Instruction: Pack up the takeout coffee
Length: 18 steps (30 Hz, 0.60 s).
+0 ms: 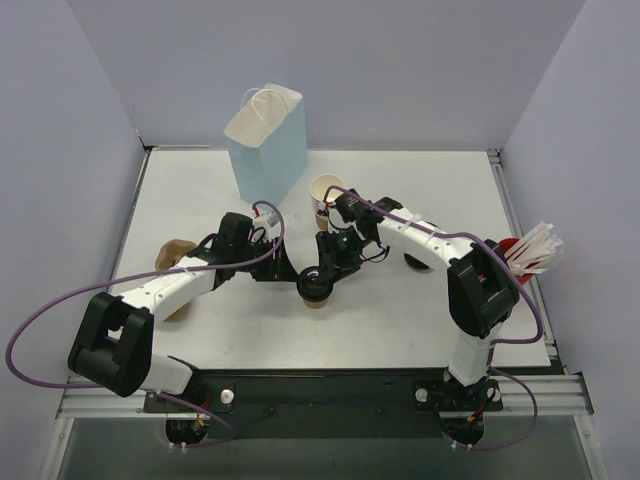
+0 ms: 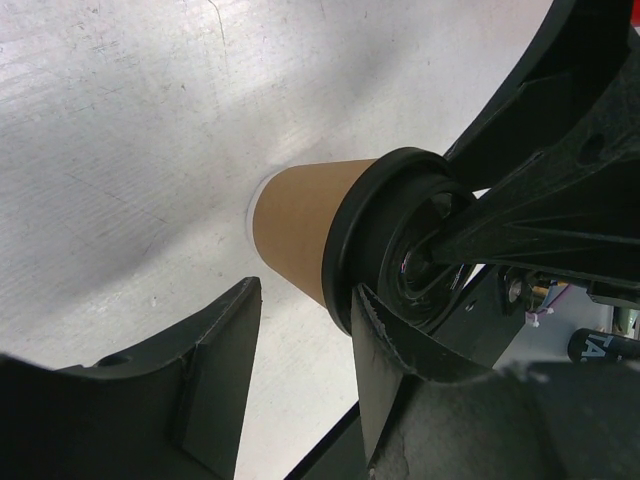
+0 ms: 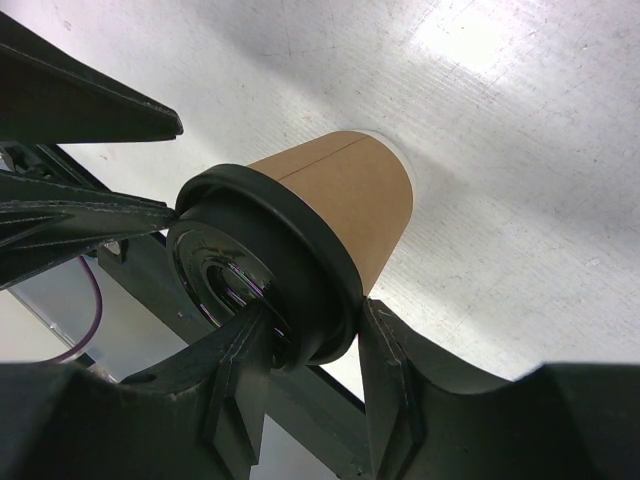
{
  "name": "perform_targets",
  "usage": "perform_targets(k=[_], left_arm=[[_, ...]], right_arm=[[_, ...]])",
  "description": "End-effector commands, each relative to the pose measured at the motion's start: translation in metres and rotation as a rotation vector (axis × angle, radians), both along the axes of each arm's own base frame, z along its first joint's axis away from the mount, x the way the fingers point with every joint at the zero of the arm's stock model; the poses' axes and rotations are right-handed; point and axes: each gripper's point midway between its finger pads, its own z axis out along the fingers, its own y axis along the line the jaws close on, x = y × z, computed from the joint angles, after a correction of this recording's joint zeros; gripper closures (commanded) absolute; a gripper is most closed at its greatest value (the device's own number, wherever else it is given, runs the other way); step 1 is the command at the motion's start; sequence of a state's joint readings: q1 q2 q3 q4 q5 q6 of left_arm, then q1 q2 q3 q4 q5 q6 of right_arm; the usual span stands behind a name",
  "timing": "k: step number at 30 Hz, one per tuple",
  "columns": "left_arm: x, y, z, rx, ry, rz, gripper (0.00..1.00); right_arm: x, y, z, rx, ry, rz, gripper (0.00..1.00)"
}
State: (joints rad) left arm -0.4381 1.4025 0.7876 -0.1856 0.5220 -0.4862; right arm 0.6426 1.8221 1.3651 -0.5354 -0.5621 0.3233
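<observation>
The upright coffee (image 1: 316, 289) stands between both arms. The right gripper (image 3: 310, 335) pinches its lid rim, while the left gripper (image 2: 308, 292) straddles it, jaws apart.

One lidded cup (image 1: 316, 287), one blue bag (image 1: 266, 140), one red holder (image 1: 507, 244), perhaps three stacked cups (image 1: 325, 193).

The top external camera sits high above and behind the arm bases (image 1: 458, 405), facing down from far off on the whole flat white table (image 1: 400, 320). The left wrist camera looks out between the fingers of the left gripper (image 2: 305, 290), very near the small tan-brown paper cup with a round black plastic lid (image 2: 300, 230) just ahead. The right wrist camera faces it from the right gripper (image 3: 312, 312), equally near. All three views share that cup
</observation>
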Motion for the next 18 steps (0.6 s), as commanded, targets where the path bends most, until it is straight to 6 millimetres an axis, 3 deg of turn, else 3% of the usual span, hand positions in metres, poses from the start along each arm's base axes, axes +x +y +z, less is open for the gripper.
perform_targets(k=[1, 6, 18], left_arm=[[0.002, -0.004, 0.016, -0.033, -0.060, -0.023, 0.49], [0.002, -0.005, 0.021, -0.041, -0.067, -0.024, 0.49], [-0.007, 0.004, -0.019, 0.032, -0.014, 0.001, 0.49]], right_arm=[[-0.029, -0.041, -0.056, -0.256, 0.104, 0.016, 0.65], [-0.029, -0.042, -0.058, -0.262, 0.111, 0.012, 0.65], [-0.031, -0.042, -0.060, -0.263, 0.120, 0.000, 0.66]])
